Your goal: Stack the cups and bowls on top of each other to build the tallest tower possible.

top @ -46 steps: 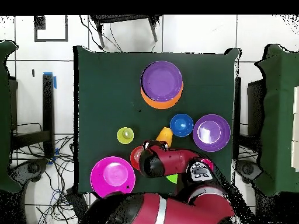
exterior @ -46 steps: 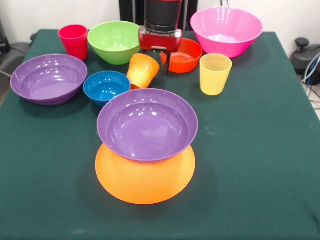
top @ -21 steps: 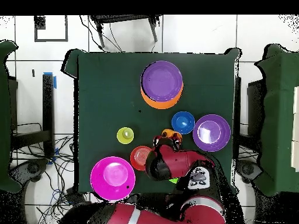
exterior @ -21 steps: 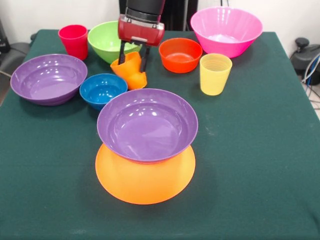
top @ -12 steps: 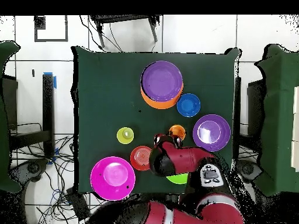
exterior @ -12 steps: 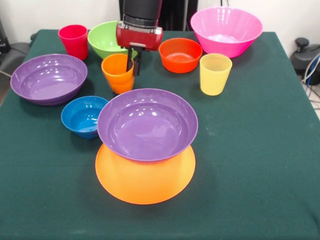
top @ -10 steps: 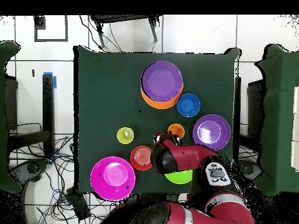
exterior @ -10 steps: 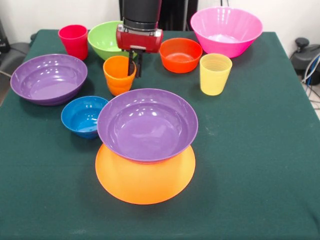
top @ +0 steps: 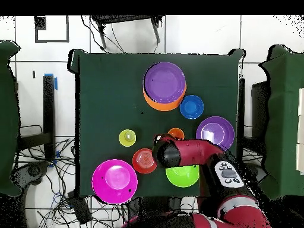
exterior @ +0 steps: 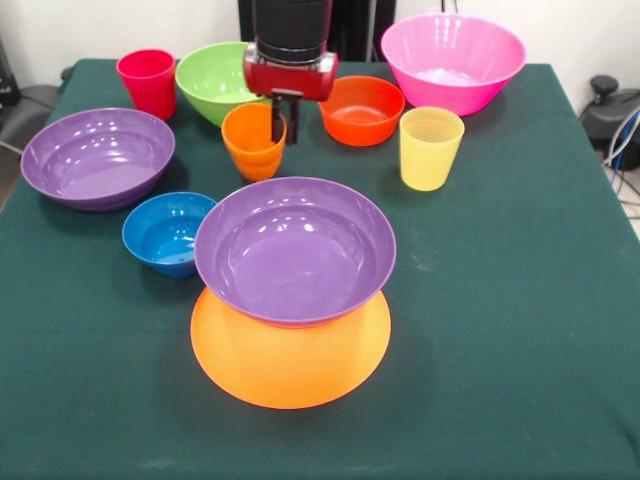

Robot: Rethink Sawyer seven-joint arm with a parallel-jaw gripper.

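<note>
1. In the front view we see the gripper point(exterior: 278, 122) clenched on the rim of the orange cup point(exterior: 253, 141), holding it upright among the bowls at the desk's point(exterior: 500, 250) far side, between the green bowl point(exterior: 222, 82) and the orange-red bowl point(exterior: 362, 109). The tower point(exterior: 293, 290) is a purple bowl point(exterior: 294, 250) on the yellow-orange bowl point(exterior: 290, 360), near the blue bowl point(exterior: 165, 233).
2. In the overhead view we see the arm point(top: 196, 153) covering part of the orange cup point(top: 176, 133); the tower point(top: 164, 86) stands well apart.

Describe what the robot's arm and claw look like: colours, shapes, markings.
The claw has two thin, dark fingers hanging from a glossy red, rounded block with a small dark panel on its face. Above sits a black cylindrical wrist. In the overhead view the arm is red with black joints and a grey panel with dark buttons.
</note>
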